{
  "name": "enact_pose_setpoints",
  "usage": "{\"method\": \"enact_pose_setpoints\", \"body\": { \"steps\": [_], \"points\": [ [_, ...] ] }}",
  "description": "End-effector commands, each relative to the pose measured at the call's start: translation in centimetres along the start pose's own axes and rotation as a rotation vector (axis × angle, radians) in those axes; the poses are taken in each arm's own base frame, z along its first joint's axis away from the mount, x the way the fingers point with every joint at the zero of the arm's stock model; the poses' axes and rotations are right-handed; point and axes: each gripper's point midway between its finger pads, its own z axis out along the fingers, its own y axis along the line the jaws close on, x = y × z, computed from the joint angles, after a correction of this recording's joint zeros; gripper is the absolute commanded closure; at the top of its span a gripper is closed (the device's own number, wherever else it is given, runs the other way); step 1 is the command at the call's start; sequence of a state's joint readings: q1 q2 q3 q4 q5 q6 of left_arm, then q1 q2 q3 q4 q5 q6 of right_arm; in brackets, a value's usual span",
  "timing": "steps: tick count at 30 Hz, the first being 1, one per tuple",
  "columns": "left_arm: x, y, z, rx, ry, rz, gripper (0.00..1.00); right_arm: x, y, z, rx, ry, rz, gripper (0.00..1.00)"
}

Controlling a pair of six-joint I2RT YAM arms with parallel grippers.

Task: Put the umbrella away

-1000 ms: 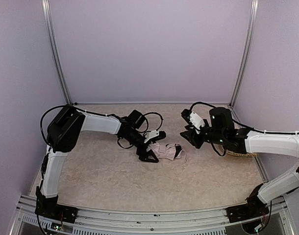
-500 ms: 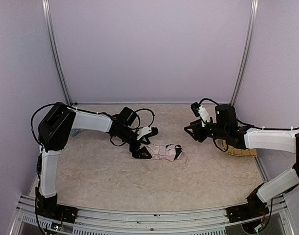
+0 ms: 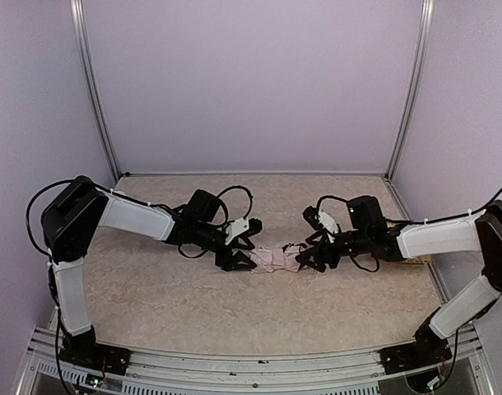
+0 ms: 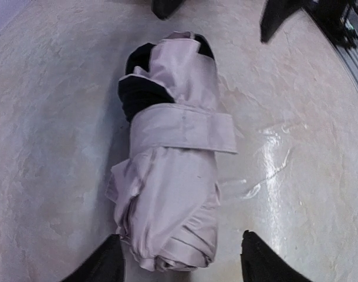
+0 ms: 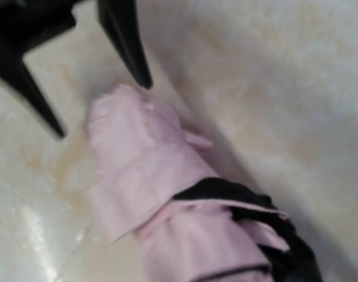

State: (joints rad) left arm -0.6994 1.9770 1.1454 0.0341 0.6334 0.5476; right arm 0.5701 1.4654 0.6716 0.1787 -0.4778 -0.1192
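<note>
**Umbrella lies folded between two open grippers**

Nearest in the top view, both arms rise from their bases at the front edge of the table (image 3: pixel 234 329) and reach inward. Mid-table the umbrella (image 3: pixel 277 258) lies on its side, rolled into a pale pink bundle. A strap (image 4: pixel 185 126) is wrapped round it, and black lining (image 4: pixel 141 94) bulges out beside the strap. The left gripper (image 4: pixel 179 252) is released: its fingers (image 4: pixel 102 264) stand spread on either side of one end, just beside the fabric and not clamping it. At the other end the right gripper (image 4: pixel 221 14) is likewise spread wide, its tips flanking the bundle and gripping nothing. Beyond stands the plain lilac back wall (image 3: pixel 251 82).
</note>
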Motion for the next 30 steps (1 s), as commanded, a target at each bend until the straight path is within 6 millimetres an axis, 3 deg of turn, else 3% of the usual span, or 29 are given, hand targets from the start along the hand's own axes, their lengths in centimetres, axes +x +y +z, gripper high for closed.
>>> {"method": "enact_pose_setpoints", "body": {
  "steps": [1, 6, 11, 18, 24, 30],
  "points": [
    [-1.5, 3.1, 0.9, -0.08, -0.049, -0.014, 0.56, 0.8, -0.6, 2.7, -0.045, 0.045, -0.007, 0.24],
    [-0.2, 3.0, 1.9, -0.031, -0.018, -0.062, 0.53, 2.5, -1.2, 4.2, -0.062, 0.097, 0.031, 0.27],
    [0.5, 4.2, 2.8, -0.023, -0.01, -0.155, 0.54, 2.7, -1.6, 4.8, -0.105, 0.11, 0.139, 0.44],
    [0.9, 9.1, 3.2, -0.131, -0.02, -0.286, 0.5, 5.3, 2.5, 5.7, -0.351, 0.223, 0.425, 0.49],
    [0.6, 9.0, 4.6, -0.113, -0.007, -0.256, 0.47, 6.4, 6.6, 5.6, -0.455, 0.263, 0.489, 0.47],
    [0.3, 7.2, 5.8, -0.072, 0.011, -0.207, 0.45, 6.4, 7.2, 5.4, -0.454, 0.263, 0.5, 0.45]
  ]
}}
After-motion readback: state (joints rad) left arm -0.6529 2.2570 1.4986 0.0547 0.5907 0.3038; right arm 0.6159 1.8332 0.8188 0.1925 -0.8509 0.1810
